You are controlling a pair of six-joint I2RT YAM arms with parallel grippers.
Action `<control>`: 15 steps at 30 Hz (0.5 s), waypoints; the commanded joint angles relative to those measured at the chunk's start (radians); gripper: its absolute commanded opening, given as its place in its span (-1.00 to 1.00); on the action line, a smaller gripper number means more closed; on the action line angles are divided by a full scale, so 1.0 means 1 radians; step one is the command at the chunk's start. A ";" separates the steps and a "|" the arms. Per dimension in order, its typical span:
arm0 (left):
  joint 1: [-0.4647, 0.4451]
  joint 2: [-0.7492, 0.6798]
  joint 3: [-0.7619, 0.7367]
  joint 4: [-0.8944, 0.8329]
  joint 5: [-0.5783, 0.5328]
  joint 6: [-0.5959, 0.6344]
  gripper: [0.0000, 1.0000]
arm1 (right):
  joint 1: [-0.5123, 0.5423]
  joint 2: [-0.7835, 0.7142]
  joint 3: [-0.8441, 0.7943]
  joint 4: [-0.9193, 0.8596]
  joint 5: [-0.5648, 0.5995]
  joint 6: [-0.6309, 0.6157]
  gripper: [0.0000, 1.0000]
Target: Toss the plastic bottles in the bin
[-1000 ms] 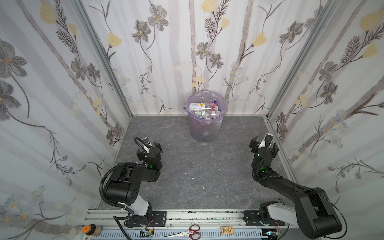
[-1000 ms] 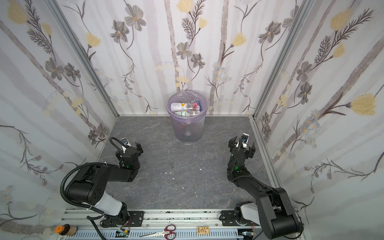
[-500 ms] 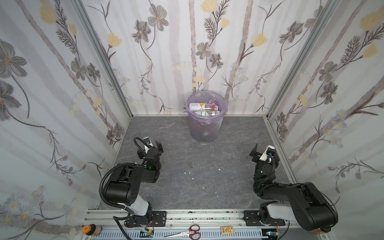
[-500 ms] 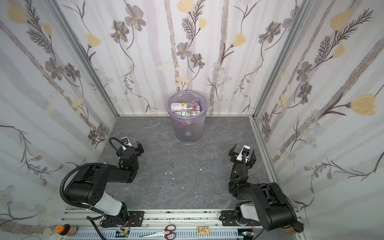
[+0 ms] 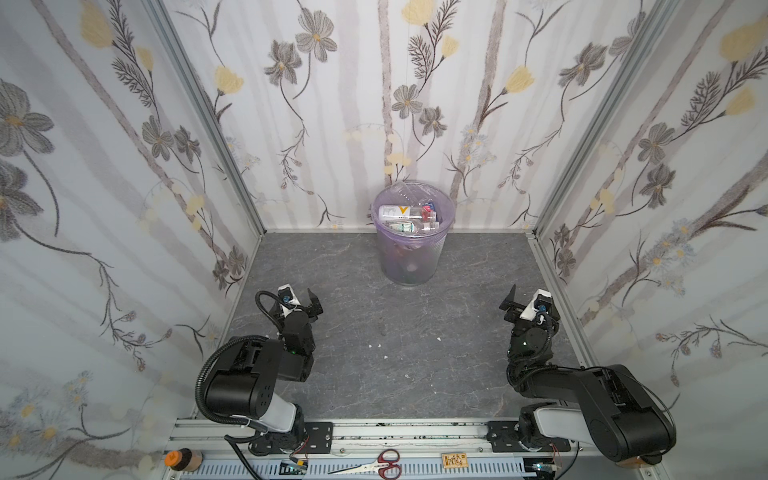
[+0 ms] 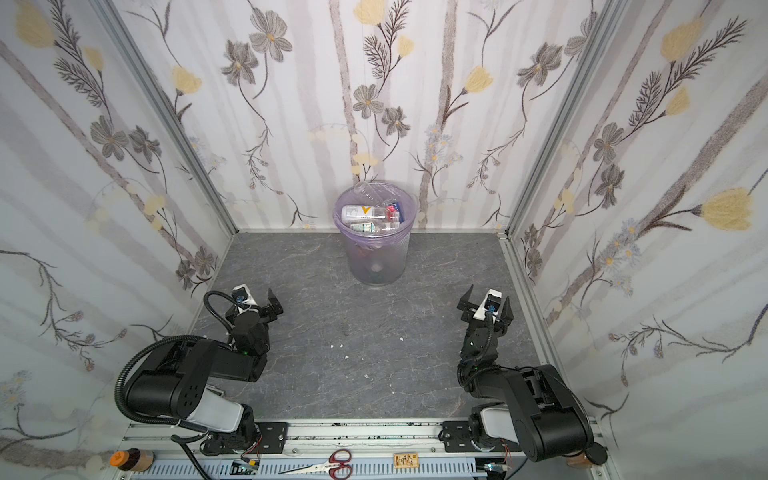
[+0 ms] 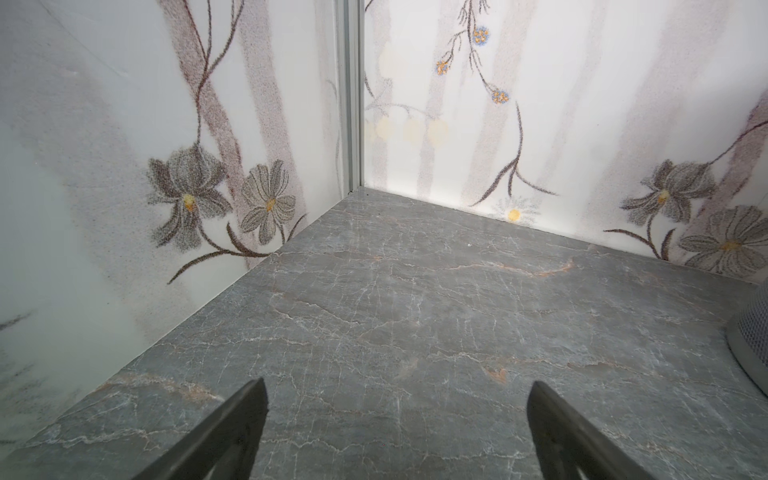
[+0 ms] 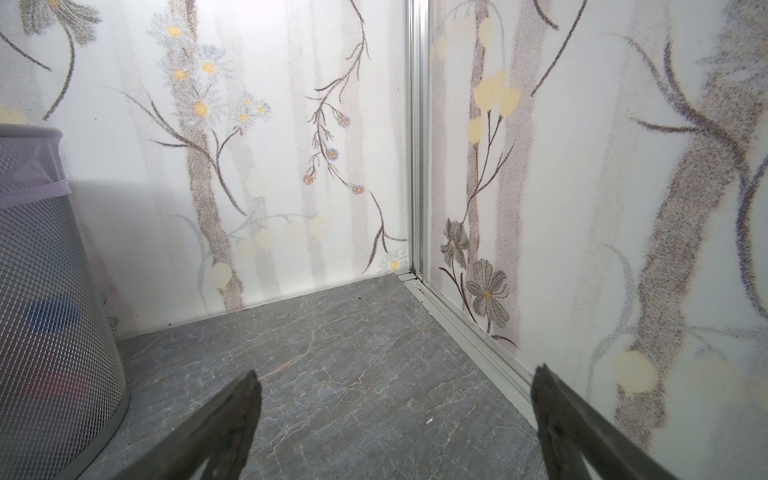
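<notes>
Compared with a second ago, the right gripper [image 5: 532,305] sits nearer the robot's own base. It has drawn back over the table [image 5: 415,365], farther from the bin [image 5: 411,257], and shows lower in both top views [image 6: 486,305]. Its arm, bent then as now, has changed shape only a little: the wrist stands upright under the gripper and the heavy upper link is gathered in toward the mounting rail [image 5: 415,428]. Nearly all of this retreat falls in the first half of the second, and little shifts after that. The left gripper [image 5: 293,305] moves only slightly, a touch back toward its own base.
</notes>
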 commanded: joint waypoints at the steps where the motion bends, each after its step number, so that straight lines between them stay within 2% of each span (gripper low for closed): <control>1: -0.005 0.110 -0.038 0.296 0.081 0.051 1.00 | -0.001 0.001 0.004 0.032 -0.018 -0.010 0.99; 2: -0.014 0.071 -0.047 0.234 0.078 0.036 1.00 | -0.001 0.001 0.002 0.038 -0.018 -0.010 0.99; 4: -0.009 0.087 -0.065 0.301 0.088 0.043 1.00 | -0.001 -0.001 -0.016 0.065 -0.025 -0.011 0.99; 15: -0.026 0.085 -0.033 0.240 0.040 0.050 1.00 | -0.004 0.015 -0.062 0.165 -0.069 -0.018 0.99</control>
